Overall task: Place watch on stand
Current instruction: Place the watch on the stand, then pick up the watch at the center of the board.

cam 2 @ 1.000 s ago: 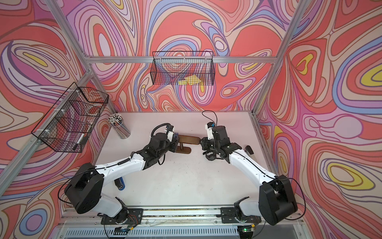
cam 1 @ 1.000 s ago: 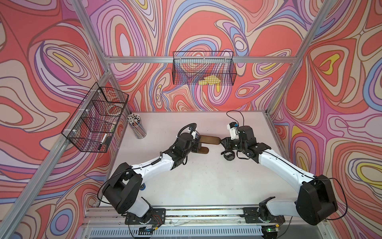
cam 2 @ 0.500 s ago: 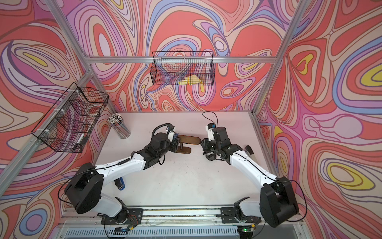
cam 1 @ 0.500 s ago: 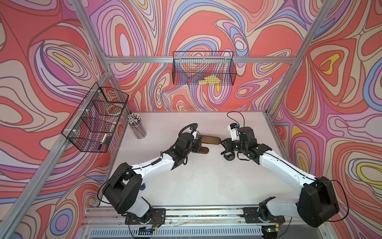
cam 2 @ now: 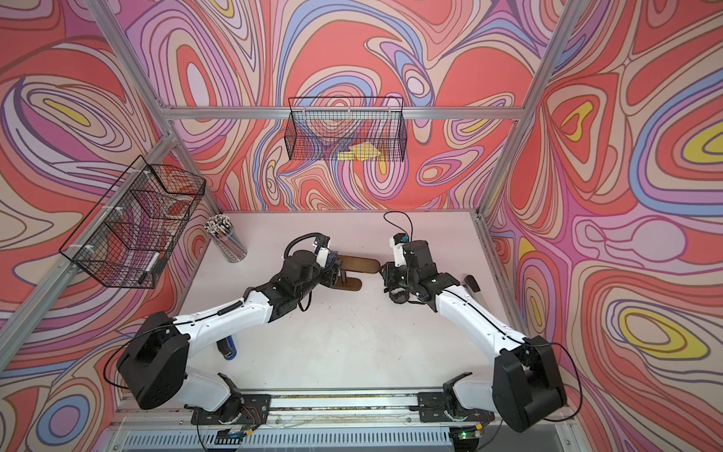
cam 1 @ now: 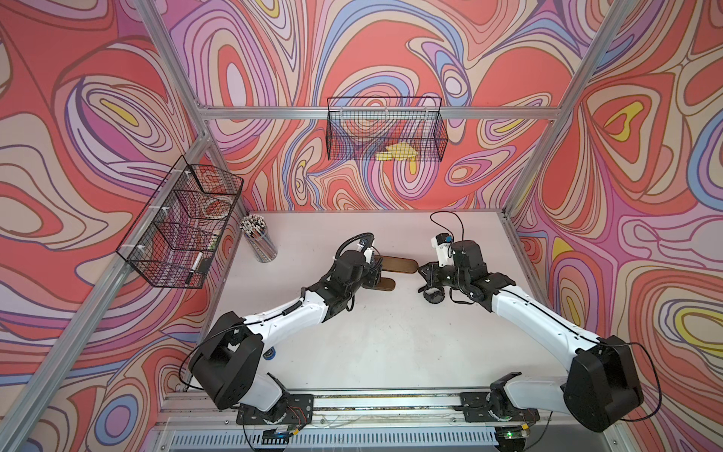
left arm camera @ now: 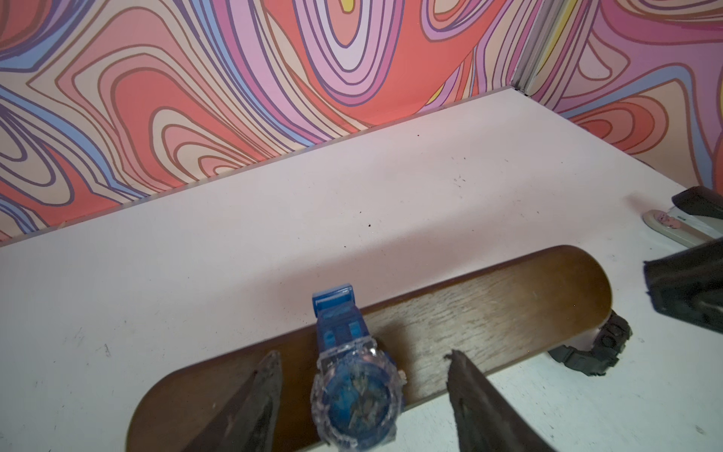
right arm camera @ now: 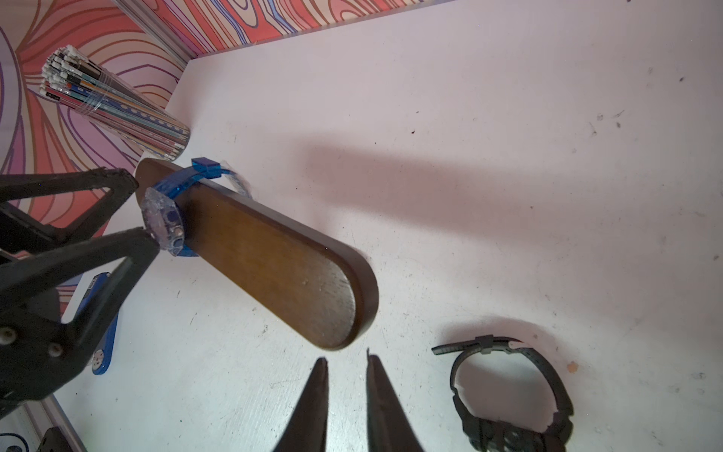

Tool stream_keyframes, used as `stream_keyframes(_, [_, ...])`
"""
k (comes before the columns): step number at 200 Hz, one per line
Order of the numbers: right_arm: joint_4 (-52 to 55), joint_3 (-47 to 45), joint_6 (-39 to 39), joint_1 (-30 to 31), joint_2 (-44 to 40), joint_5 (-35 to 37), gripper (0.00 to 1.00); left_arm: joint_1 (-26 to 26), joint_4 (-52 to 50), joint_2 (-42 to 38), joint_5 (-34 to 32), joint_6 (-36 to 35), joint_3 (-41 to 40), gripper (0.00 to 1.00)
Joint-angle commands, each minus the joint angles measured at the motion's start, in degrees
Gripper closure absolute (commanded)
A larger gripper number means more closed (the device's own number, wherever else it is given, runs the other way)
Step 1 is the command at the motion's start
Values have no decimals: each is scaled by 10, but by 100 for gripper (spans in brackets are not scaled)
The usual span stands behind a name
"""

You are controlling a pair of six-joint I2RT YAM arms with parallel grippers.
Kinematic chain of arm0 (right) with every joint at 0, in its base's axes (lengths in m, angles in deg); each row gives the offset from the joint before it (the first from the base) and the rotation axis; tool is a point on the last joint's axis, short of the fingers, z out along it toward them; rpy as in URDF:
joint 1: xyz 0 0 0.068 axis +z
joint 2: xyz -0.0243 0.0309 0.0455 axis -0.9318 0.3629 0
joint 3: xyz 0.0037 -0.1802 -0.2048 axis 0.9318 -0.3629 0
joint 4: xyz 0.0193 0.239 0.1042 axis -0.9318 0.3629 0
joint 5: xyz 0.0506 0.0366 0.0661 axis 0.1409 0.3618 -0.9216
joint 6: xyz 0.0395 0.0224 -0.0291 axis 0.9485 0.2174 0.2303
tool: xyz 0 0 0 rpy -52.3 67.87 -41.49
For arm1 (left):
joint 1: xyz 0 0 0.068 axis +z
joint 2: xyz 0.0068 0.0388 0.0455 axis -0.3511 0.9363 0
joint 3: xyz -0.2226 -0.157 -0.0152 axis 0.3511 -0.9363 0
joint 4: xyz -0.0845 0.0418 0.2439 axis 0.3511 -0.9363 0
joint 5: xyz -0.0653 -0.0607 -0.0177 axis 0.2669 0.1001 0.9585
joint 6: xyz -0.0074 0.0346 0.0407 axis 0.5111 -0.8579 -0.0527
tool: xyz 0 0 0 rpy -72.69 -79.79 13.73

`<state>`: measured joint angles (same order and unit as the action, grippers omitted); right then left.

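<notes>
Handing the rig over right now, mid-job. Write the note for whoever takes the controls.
Left hand: open, jaws either side of the blue watch, not clamping it.
Right hand: narrowly open, empty, just off the free end of the stand.
Things: the blue watch is looped around the stand's bar; a black watch lies on the table beside the right hand.
Done: blue watch on the stand.
Left: back the left hand away without snagging the strap; the black watch probably goes on next.
</notes>
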<state>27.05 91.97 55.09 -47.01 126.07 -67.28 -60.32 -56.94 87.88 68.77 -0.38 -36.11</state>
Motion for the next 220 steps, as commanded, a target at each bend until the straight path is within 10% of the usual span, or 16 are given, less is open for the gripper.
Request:
stream_keyframes(1, [5,-8,-5,-3,-8,6,80,-1,3,-25,-12,-14,-2,31])
stream_keyframes(116, [129,-116,172,-3,-131,143,79,-8,-225,-240,51,73,-58,29])
stream_keyframes(220, [59,-70,294,-3,24,200,73,-44,-206,-311,113,121,-169,30])
